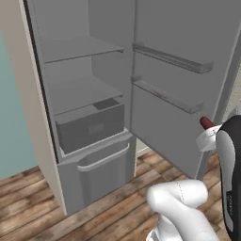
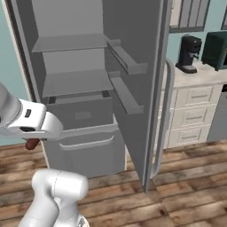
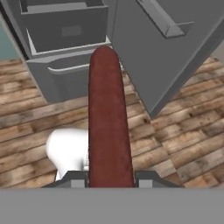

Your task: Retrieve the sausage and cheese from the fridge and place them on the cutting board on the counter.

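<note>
My gripper [image 3: 109, 178] is shut on the sausage [image 3: 109, 122], a red-brown rod that sticks out straight ahead of the fingers. From the base, the sausage tip [image 1: 205, 123] pokes out of the hand in front of the open fridge door [image 1: 174, 94]. In the right base view the sausage [image 2: 32, 143] hangs under the hand at the left. The fridge [image 2: 75, 84] stands open with bare grey shelves and a drawer [image 1: 92, 124]. The counter [image 2: 201, 74] lies to the right, past the door. The cheese and the cutting board are out of view.
The door carries two shelf rails [image 1: 172, 59] and a long pale handle [image 2: 166, 119]. A black coffee machine [image 2: 189, 54] and a dark appliance [image 2: 216, 48] stand on the counter over white drawers [image 2: 197, 115]. Below the hand is wooden floor [image 3: 183, 131].
</note>
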You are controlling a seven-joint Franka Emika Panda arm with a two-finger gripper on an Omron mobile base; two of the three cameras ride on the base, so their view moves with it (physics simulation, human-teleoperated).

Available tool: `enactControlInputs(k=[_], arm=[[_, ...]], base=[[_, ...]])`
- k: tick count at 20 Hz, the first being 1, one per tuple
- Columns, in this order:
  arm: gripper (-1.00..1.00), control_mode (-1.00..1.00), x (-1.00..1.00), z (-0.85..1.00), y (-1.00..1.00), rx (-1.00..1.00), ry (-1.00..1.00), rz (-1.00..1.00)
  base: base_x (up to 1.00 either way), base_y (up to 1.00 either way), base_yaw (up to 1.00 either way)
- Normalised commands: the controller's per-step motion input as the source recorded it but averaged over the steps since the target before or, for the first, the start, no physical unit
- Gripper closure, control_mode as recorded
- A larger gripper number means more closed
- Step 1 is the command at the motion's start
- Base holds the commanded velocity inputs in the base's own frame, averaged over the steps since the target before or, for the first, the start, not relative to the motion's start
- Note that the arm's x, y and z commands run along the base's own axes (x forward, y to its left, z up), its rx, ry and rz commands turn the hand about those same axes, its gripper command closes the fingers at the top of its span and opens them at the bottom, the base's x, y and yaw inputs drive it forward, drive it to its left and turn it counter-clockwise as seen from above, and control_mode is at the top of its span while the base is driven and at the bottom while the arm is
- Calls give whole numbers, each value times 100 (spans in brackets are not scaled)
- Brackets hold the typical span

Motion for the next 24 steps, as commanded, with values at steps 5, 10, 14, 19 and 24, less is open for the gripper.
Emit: enactControlInputs(k=[5,10,14,19,24], arm=[[100,100,0,0,0,0,0,0],[100,100,0,0,0,0,0,0],[100,100,0,0,0,0,0,0],[100,100,0,0,0,0,0,0],[100,100,0,0,0,0,0,0]], base=[[-83,-1,-72],[-83,-13,-69],[-96,-6,-66],[-99,0,-65],[-100,0,-67]])
